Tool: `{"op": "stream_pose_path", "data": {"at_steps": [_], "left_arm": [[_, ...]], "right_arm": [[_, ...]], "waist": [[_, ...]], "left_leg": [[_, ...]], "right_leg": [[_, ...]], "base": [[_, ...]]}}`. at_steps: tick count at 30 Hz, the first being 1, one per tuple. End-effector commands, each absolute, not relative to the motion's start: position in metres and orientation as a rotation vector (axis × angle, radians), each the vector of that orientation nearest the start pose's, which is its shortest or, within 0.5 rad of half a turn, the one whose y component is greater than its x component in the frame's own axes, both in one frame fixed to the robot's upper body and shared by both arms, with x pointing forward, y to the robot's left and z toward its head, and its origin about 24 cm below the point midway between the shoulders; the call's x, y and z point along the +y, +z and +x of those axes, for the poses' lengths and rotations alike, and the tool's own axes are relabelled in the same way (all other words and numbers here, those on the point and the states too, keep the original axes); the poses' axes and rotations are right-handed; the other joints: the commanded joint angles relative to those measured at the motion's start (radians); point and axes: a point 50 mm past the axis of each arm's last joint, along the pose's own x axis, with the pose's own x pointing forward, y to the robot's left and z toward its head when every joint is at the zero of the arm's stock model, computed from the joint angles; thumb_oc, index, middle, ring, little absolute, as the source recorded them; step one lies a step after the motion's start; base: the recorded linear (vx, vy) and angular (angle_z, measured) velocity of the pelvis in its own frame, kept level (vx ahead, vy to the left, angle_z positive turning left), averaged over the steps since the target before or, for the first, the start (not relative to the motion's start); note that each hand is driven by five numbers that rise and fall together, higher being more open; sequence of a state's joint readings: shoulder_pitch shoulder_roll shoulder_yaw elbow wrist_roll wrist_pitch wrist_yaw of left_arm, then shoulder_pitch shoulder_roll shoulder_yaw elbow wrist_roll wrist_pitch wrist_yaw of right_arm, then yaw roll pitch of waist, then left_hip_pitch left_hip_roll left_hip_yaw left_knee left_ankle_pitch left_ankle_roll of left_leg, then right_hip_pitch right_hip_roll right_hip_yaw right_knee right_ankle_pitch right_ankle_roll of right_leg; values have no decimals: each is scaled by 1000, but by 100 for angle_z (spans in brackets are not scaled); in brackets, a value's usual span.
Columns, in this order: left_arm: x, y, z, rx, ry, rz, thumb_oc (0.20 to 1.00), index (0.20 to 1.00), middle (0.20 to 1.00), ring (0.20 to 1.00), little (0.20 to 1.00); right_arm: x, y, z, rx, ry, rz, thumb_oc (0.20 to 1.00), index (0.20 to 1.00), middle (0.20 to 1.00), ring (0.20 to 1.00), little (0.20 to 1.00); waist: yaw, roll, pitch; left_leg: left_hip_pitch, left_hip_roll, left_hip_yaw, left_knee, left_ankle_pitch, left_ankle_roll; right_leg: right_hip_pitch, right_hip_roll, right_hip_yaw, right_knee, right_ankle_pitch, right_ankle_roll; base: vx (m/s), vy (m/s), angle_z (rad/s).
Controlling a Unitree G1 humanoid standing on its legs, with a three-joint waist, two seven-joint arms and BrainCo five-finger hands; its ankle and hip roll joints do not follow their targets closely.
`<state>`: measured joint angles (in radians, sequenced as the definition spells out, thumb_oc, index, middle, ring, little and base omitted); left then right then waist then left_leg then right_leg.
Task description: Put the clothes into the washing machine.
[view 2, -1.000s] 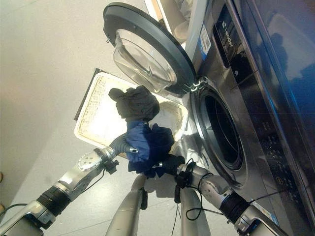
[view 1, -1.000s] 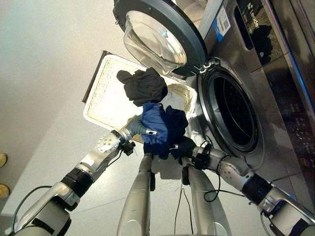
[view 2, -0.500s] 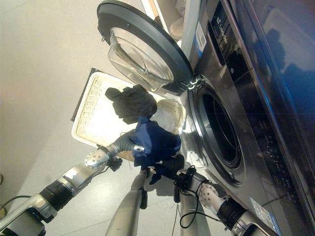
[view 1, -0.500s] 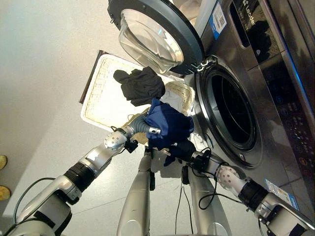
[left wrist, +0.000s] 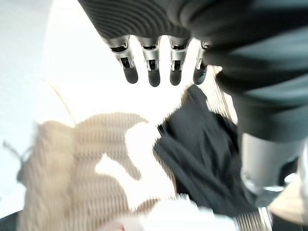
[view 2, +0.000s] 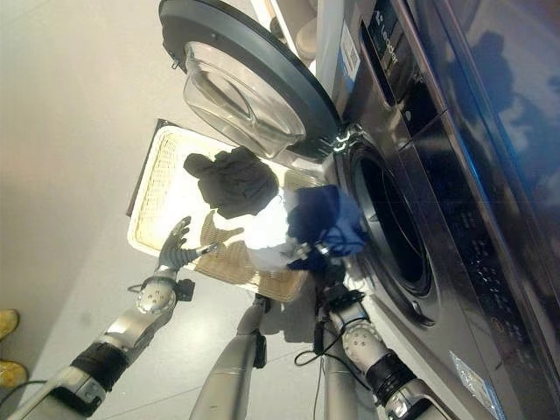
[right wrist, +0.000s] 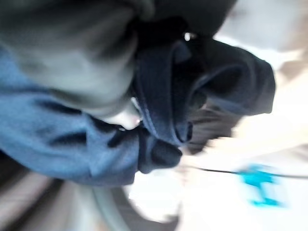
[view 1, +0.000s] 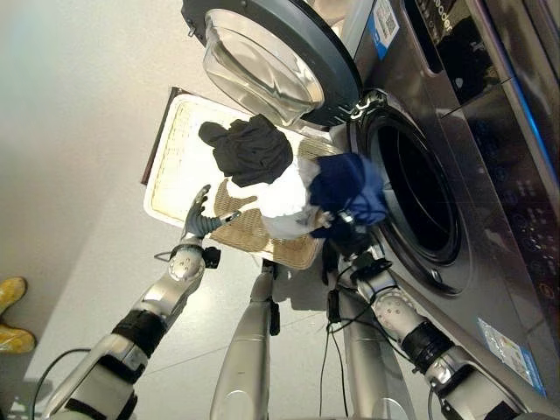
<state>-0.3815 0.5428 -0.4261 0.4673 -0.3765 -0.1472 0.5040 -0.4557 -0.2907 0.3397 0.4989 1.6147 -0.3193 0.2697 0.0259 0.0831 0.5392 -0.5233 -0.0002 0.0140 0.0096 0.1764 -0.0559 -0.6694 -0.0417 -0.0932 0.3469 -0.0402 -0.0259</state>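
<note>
Taking the washing machine (view 1: pixel 455 114) as the mark: closest to me, the right hand (view 1: pixel 343 229) is raised just in front of the lower rim of the drum opening (view 1: pixel 416 197), with the blue garment (view 1: pixel 350 185) bunched on top of it. The cloth is bundled against the lower edge of the opening, not yet inside. The right wrist view shows the blue fabric wrapped in folds over the hand, so the fingers seem closed in the cloth, though they are mostly covered.

Further to the left of the machine, the left hand (view 1: pixel 197 213) hovers above the near edge of the laundry basket (view 1: pixel 179 140), fingers (left wrist: pixel 153 70) straight and spread wide, holding nothing. Its wrist view looks down past those fingers at the woven basket floor.

The basket, pale and woven, sits on the floor (view 1: pixel 79 105) just to the left of the machine's front. A white garment (view 1: pixel 282 199) lies at the basket corner nearest the machine, touching the blue bundle. Just beyond it, a black garment (view 1: pixel 248 149) lies crumpled in the basket.

Farthest off, the machine's round door (view 1: pixel 271 57) stands swung open above the basket's far end, hinged at the upper left of the drum opening. A yellow shoe (view 1: pixel 10 293) shows on the floor, well away from the machine.
</note>
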Motion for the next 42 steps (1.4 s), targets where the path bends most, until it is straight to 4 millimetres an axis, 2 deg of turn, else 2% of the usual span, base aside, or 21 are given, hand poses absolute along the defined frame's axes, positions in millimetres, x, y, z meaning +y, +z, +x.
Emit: {"op": "stream_pose_path", "data": {"at_steps": [1, 3, 4, 5, 6, 8, 11, 15, 16, 17, 18, 19, 21, 22, 24, 27, 28, 31, 36, 37, 42], "left_arm": [[207, 58, 315, -70, 288, 205, 1000, 1000, 1000, 1000, 1000], [211, 46, 311, -25, 297, 196, 1000, 1000, 1000, 1000, 1000], [211, 46, 311, -25, 297, 196, 1000, 1000, 1000, 1000, 1000], [212, 36, 307, 11, 307, 181, 1000, 1000, 1000, 1000, 1000], [212, 36, 307, 11, 307, 181, 1000, 1000, 1000, 1000, 1000], [213, 18, 298, 66, 303, 159, 1000, 1000, 1000, 1000, 1000], [210, 7, 290, 86, 277, 173, 1000, 1000, 1000, 1000, 1000], [213, 4, 283, 96, 245, 212, 1000, 1000, 1000, 1000, 1000], [216, 5, 281, 101, 229, 219, 1000, 1000, 1000, 1000, 1000], [218, 5, 279, 104, 227, 222, 1000, 1000, 1000, 1000, 1000], [221, 7, 279, 105, 220, 232, 1000, 1000, 1000, 1000, 1000], [225, 11, 279, 110, 207, 245, 1000, 1000, 1000, 1000, 1000], [226, 15, 280, 111, 199, 247, 1000, 1000, 1000, 1000, 1000], [228, 17, 280, 121, 192, 245, 1000, 1000, 1000, 1000, 1000], [231, 20, 283, 122, 192, 243, 1000, 1000, 1000, 1000, 1000], [239, 27, 288, 97, 204, 255, 1000, 1000, 1000, 1000, 1000], [239, 28, 288, 94, 205, 256, 1000, 1000, 1000, 1000, 1000], [247, 38, 290, 30, 243, 280, 1000, 1000, 1000, 1000, 1000], [251, 70, 301, -154, 364, 378, 1000, 1000, 1000, 1000, 1000], [251, 85, 305, -227, 414, 431, 1000, 1000, 1000, 1000, 1000], [250, 113, 316, -327, 514, 457, 1000, 1000, 1000, 1000, 1000]], "right_arm": [[-177, 86, 335, -317, 104, 1239, 200, 200, 200, 200, 200], [-205, 97, 344, -378, -2, 1275, 200, 200, 200, 200, 200], [-205, 97, 344, -378, -2, 1275, 200, 200, 200, 200, 200], [-225, 105, 349, -427, -85, 1312, 200, 200, 200, 200, 200], [-225, 105, 349, -427, -85, 1312, 200, 200, 200, 200, 200], [-270, 125, 353, -564, -272, 1377, 200, 200, 200, 200, 200], [-315, 161, 348, -781, -437, 1414, 200, 200, 200, 200, 200], [-361, 181, 326, -1007, -664, 1458, 200, 200, 200, 200, 200], [-385, 198, 305, -1159, -824, 1486, 347, 347, 347, 347, 347], [-390, 202, 299, -1200, -857, 1505, 561, 561, 561, 561, 561], [-401, 204, 287, -1254, -937, 1516, 1000, 1000, 1000, 1000, 1000], [-414, 207, 275, -1298, -1012, 1495, 1000, 1000, 1000, 1000, 1000], [-420, 216, 271, -1321, -1005, 1459, 1000, 1000, 1000, 1000, 1000], [-426, 219, 275, -1229, -959, 1405, 1000, 1000, 1000, 1000, 1000], [-420, 221, 299, -934, -840, 1327, 1000, 1000, 1000, 1000, 1000], [-384, 201, 340, -409, -549, 1087, 1000, 1000, 1000, 1000, 1000], [-383, 199, 341, -393, -538, 1076, 1000, 1000, 1000, 1000, 1000], [-357, 156, 349, -97, -353, 647, 1000, 1000, 1000, 1000, 1000], [-333, 133, 355, 10, -238, 276, 1000, 1000, 1000, 1000, 1000], [-321, 130, 359, 12, -214, 164, 1000, 1000, 1000, 1000, 1000], [-286, 123, 363, 4, -178, 80, 1000, 1000, 1000, 1000, 1000]], "waist": [[-12, 47, -19], [-8, 66, -19], [-8, 66, -19], [-6, 79, -19], [-6, 79, -19], [3, 96, -19], [13, 110, -19], [23, 116, -19], [29, 120, -19], [29, 121, -19], [29, 121, -19], [30, 122, -19], [33, 124, -19], [33, 125, -19], [33, 120, -19], [41, 104, -19], [40, 103, -19], [45, 73, -19], [50, 51, -19], [50, 44, -19], [31, 25, -19]], "left_leg": [[-50, -100, 17, 94, -50, 26], [-50, -102, 20, 96, -52, 25], [-50, -102, 20, 96, -52, 25], [-53, -103, 23, 101, -55, 25], [-53, -103, 23, 101, -55, 25], [-64, -104, 24, 114, -63, 25], [-92, -101, 24, 128, -63, 27], [-106, -101, 15, 138, -74, 31], [-119, -101, 6, 143, -76, 34], [-124, -101, 3, 145, -76, 34], [-139, -100, -4, 148, -69, 35], [-145, -104, -12, 157, -75, 36], [-163, -104, -17, 166, -67, 38], [-168, -108, -23, 182, -78, 39], [-184, -107, -25, 194, -76, 40], [-197, -105, -26, 188, -69, 45], [-197, -104, -26, 188, -69, 45], [-200, -100, -27, 185, -68, 46], [-197, -97, -25, 187, -69, 45], [-196, -96, -24, 188, -69, 45], [-192, -92, -17, 191, -73, 42]], "right_leg": [[61, -35, -56, -149, 95, 79], [57, -38, -57, -143, 90, 78], [57, -38, -57, -143, 90, 78], [52, -40, -57, -135, 84, 77], [52, -40, -57, -135, 84, 77], [41, -41, -58, -117, 72, 76], [12, -35, -60, -92, 66, 73], [-6, -24, -59, -56, 42, 72], [-19, -19, -59, -37, 34, 72], [-24, -17, -59, -29, 31, 72], [-39, -12, -58, -22, 38, 70], [-48, -5, -52, -4, 29, 69], [-67, -2, -50, 5, 38, 66], [-77, -1, -43, 23, 27, 68], [-91, -3, -43, 26, 33, 68], [-95, -4, -52, 6, 47, 67], [-95, -4, -52, 5, 48, 67], [-84, -2, -69, -17, 57, 63], [-71, 3, -79, -21, 54, 58], [-71, 4, -81, -19, 55, 58], [-73, 9, -71, -17, 58, 63]], "base": [[72, -16, 0], [68, -10, 5], [58, -7, 2], [38, -5, -2], [66, -21, -16], [84, -71, -13], [63, -91, 3], [41, -115, 4], [42, -111, -1], [30, -116, -2], [54, -98, 1], [29, -83, 6], [42, -59, 7], [36, -69, 4], [8, -59, 2], [-13, -79, -1], [-39, -133, -4], [-20, -98, 2], [-9, -26, 2], [0, 0, 0], [-13, 48, 4]]}}
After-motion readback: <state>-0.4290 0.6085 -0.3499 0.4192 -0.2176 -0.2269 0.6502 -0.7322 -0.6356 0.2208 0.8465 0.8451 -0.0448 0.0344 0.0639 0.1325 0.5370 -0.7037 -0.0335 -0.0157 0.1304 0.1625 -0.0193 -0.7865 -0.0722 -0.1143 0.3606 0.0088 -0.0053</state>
